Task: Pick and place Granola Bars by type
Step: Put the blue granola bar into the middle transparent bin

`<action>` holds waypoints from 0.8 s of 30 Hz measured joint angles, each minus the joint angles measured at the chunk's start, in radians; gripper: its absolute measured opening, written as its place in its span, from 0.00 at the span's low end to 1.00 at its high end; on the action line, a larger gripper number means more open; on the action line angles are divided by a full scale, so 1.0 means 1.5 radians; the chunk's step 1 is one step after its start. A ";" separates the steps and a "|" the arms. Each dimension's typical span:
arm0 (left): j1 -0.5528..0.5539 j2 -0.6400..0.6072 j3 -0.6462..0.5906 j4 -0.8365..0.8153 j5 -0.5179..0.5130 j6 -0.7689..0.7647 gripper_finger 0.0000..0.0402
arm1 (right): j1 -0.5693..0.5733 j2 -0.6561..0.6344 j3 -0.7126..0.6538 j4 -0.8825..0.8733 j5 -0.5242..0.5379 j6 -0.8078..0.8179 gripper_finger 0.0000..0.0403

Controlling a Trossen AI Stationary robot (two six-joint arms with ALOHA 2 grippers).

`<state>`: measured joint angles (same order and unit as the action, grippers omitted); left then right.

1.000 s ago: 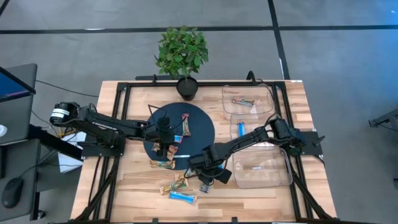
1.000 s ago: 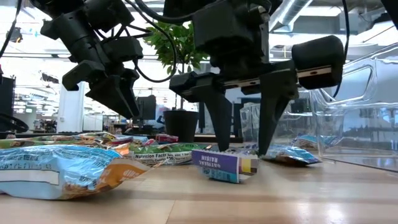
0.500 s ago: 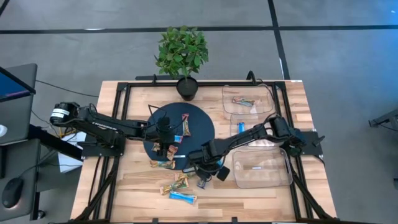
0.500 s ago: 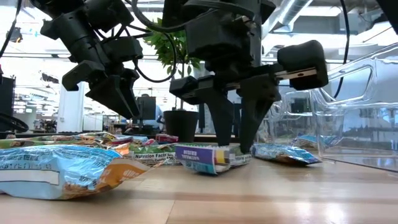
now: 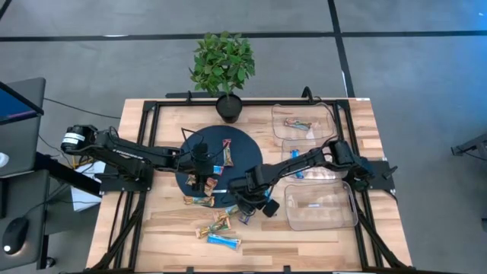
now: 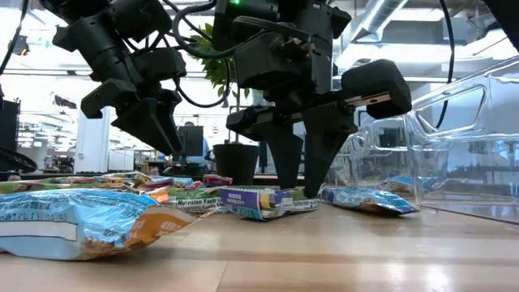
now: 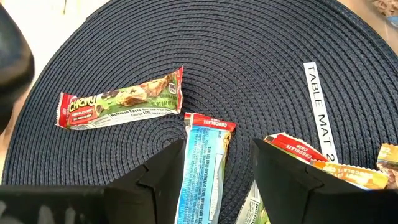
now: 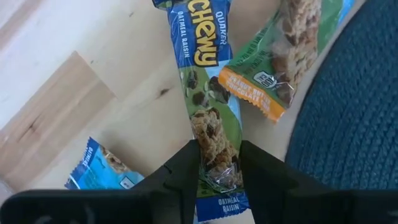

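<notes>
right gripper (image 8: 219, 167) is part open over the end of a blue-and-green quaker chewy oatmeal raisin bar (image 8: 208, 118), low on the wood table (image 5: 304, 236) just off the round dark table mat (image 5: 243, 156). only the right wrist view shows the label; an orange-ended bar (image 8: 283, 68) lies beside. left gripper (image 7: 217, 165) hangs open over a blue bar (image 7: 205, 168) on the mat.

Potted plant (image 5: 223, 65) at table's (image 5: 160, 228) far edge, dark round mat (image 5: 245, 156), clear bins (image 5: 319, 205).
</notes>
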<state>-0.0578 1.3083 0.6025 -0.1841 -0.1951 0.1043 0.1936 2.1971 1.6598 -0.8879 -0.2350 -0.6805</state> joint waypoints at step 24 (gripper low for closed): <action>0.000 0.000 0.000 0.000 0.000 0.000 0.45 | 0.000 0.000 0.000 0.003 -0.001 0.018 0.26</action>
<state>-0.0576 1.3083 0.6025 -0.1844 -0.1949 0.1043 0.1940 2.1971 1.6592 -0.8832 -0.2363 -0.6537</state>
